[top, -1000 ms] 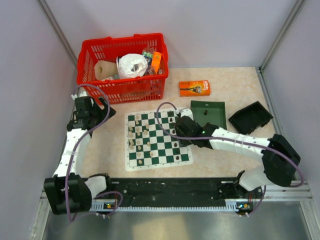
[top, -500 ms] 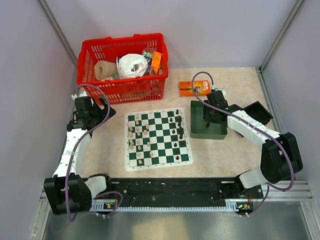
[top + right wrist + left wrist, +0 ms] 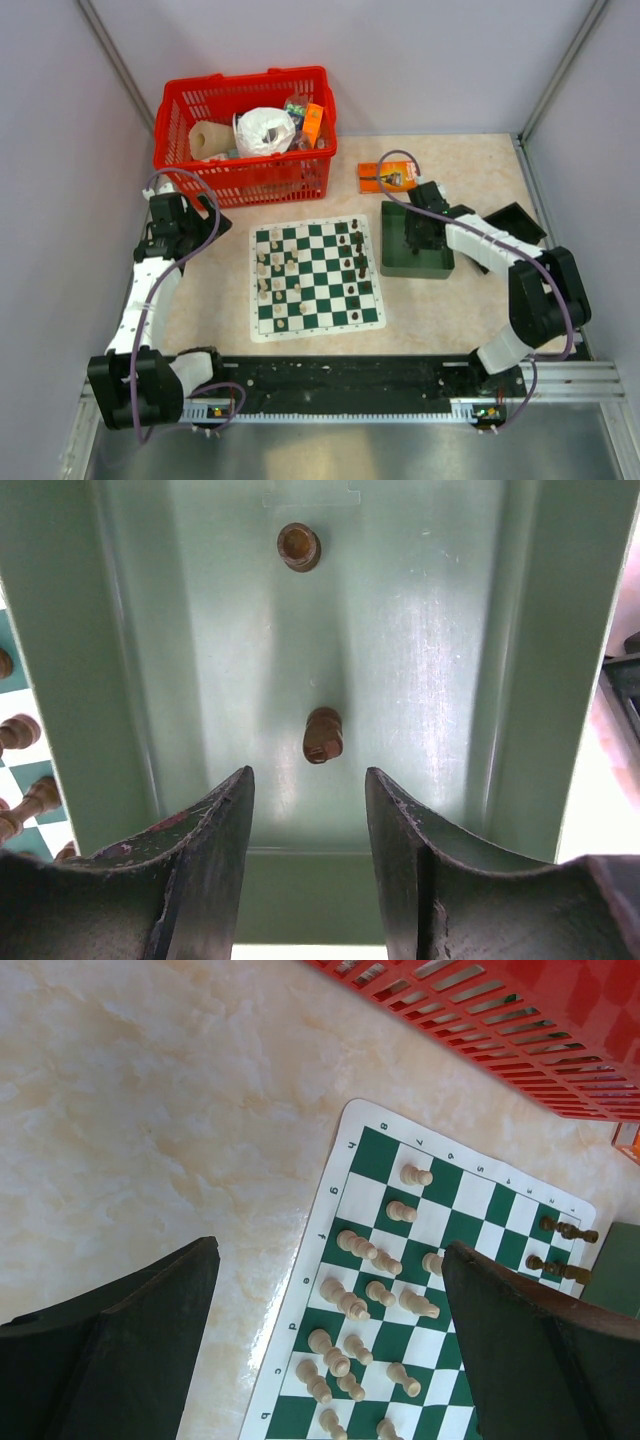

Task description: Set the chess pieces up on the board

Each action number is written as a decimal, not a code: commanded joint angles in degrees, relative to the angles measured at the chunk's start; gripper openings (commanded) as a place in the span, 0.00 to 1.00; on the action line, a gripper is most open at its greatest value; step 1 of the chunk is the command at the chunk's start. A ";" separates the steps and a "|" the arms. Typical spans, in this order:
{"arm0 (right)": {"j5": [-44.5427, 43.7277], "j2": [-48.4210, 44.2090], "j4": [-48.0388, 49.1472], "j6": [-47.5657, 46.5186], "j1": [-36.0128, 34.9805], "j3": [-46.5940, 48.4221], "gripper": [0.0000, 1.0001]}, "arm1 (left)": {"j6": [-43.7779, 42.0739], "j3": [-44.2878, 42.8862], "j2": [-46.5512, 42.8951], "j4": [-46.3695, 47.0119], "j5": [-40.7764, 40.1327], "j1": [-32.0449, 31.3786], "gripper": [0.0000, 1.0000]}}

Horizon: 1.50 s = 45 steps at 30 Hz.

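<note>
The green-and-white board (image 3: 316,278) lies mid-table, with cream pieces (image 3: 272,275) on its left columns and dark pieces (image 3: 354,260) on its right. The board also shows in the left wrist view (image 3: 440,1290) with cream pieces (image 3: 345,1300). My right gripper (image 3: 417,232) hangs open and empty over the dark green tray (image 3: 412,264). In the right wrist view (image 3: 308,775) two dark pieces stand in the tray, one (image 3: 322,735) just beyond my fingertips and one (image 3: 298,546) farther off. My left gripper (image 3: 190,222) is open and empty, left of the board.
A red basket (image 3: 245,135) with several items stands at the back left. An orange box (image 3: 389,177) lies behind the tray. A black tray (image 3: 503,235) sits tilted at the right. Grey walls close in both sides.
My right arm swung from the board's right edge over to the green tray, then drew in lower over it. The left arm has not moved.
</note>
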<state>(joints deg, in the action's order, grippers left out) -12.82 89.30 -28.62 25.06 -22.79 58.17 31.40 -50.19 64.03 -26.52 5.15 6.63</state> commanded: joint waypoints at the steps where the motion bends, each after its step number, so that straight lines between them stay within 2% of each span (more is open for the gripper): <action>1: -1.15 2.37 1.73 -1.77 0.99 3.00 0.47 | -0.11 -0.69 -0.40 2.27 0.30 0.05 0.99; 13: -0.19 5.10 3.13 -2.47 1.60 3.79 0.37 | -0.55 -0.69 -0.66 1.74 -0.40 0.05 0.99; 19: -0.72 5.98 3.48 -2.91 1.69 3.97 0.36 | -0.55 -0.61 -0.84 1.74 -0.58 0.05 0.99; 35: -0.72 5.63 4.01 -3.26 1.69 4.23 0.22 | -0.55 -0.52 -0.75 1.83 -0.49 0.05 0.99; 43: -1.51 5.62 3.75 -3.79 1.69 3.88 0.20 | -0.46 -0.17 -0.84 2.00 -0.40 0.05 0.99; 45: -1.42 5.45 3.66 -3.79 1.69 3.88 0.23 | -0.55 -0.17 -0.84 2.00 -0.40 0.05 0.99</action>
<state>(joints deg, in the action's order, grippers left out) -13.04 95.46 -25.76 22.00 -21.61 60.12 31.35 -50.19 64.03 -26.55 5.10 6.63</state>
